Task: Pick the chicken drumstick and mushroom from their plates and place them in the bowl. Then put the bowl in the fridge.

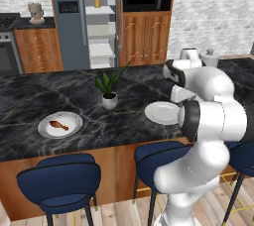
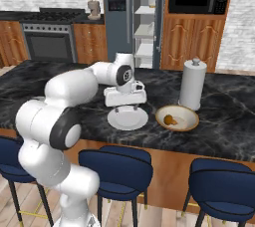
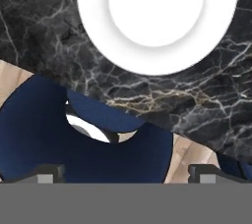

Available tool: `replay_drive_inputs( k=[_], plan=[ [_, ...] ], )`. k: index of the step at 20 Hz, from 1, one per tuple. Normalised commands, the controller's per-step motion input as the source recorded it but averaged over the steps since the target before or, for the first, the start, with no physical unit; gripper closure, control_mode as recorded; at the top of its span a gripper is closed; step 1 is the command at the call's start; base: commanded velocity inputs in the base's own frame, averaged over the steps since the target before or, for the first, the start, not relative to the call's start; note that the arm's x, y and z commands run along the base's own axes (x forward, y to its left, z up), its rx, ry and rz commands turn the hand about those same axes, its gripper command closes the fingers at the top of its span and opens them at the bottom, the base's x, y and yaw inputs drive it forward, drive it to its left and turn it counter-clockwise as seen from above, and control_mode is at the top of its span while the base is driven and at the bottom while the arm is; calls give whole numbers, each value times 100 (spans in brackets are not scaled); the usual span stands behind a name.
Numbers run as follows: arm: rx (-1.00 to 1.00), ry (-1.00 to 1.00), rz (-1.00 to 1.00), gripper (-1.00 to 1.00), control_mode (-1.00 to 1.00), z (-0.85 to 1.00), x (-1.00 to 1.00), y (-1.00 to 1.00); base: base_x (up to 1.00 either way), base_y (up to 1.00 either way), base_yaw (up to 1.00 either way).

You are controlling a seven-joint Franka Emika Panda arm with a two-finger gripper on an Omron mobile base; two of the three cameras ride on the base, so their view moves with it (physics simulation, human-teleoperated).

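The chicken drumstick (image 1: 58, 125) lies on the left white plate (image 1: 74, 126) near the island's front edge. The other plate (image 2: 128, 118) (image 1: 159, 113) (image 3: 93, 16) holds nothing. To its right in the right base view sits the cream-tan bowl (image 2: 185, 119), and the orange-tan mushroom (image 2: 170, 120) rests inside it. My gripper (image 2: 125, 105) (image 3: 125, 174) hovers just above the bare plate, open, with nothing between its fingertips (image 3: 49, 174). Across the room the fridge (image 1: 69, 22) (image 2: 118, 17) stands with its door open and its white shelves showing.
A potted plant (image 1: 109, 91) stands on the black marble island (image 1: 30, 101) between the two plates. A white paper towel roll (image 2: 192, 84) rises just behind the bowl. Blue stools (image 1: 59, 180) (image 3: 59, 134) line the island's near side.
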Motion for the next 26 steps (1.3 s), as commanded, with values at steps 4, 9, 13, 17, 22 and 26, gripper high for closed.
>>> replay_drive_inputs(
  k=[4,9,13,17,22,26],
  plan=[
    [0,-11,0,-100,-100,24,-3,55,0,0,0],
    [0,-12,1,-100,-100,23,-10,53,0,0,0],
    [0,-16,1,-100,-100,16,-18,53,0,0,0],
    [0,-8,0,-100,-100,9,-18,57,0,0,0],
    [0,-1,5,-100,-100,1,-13,62,0,0,0],
    [0,-5,8,-100,-100,2,-1,59,0,0,0]
  ],
)
